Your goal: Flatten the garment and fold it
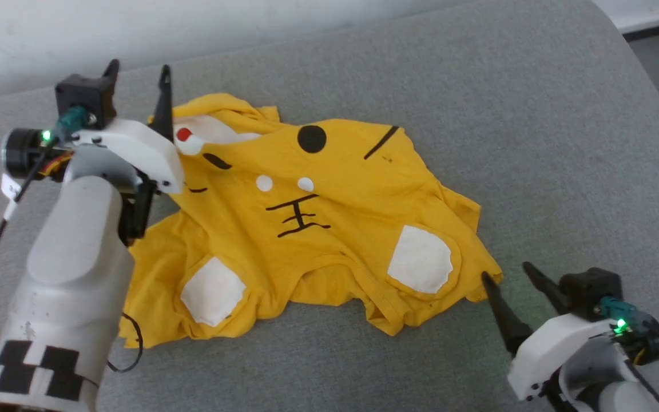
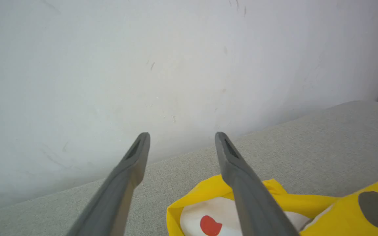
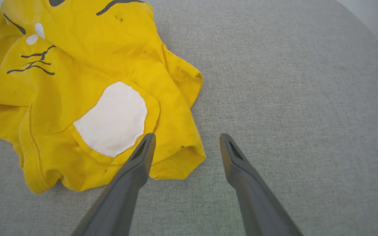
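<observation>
Item: bright yellow tiger-print T-shirt (image 1: 318, 229) crumpled mid grey fabric cushion (image 1: 535, 114); judged light, limp; grip sleeve hems; left gripper (image 1: 139, 66), right gripper (image 1: 505, 270) both released, empty.

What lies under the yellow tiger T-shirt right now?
The T-shirt lies crumpled, print up, on the grey cushioned surface, which shows around it. Whatever is beneath its folds, including its back, is covered.
</observation>
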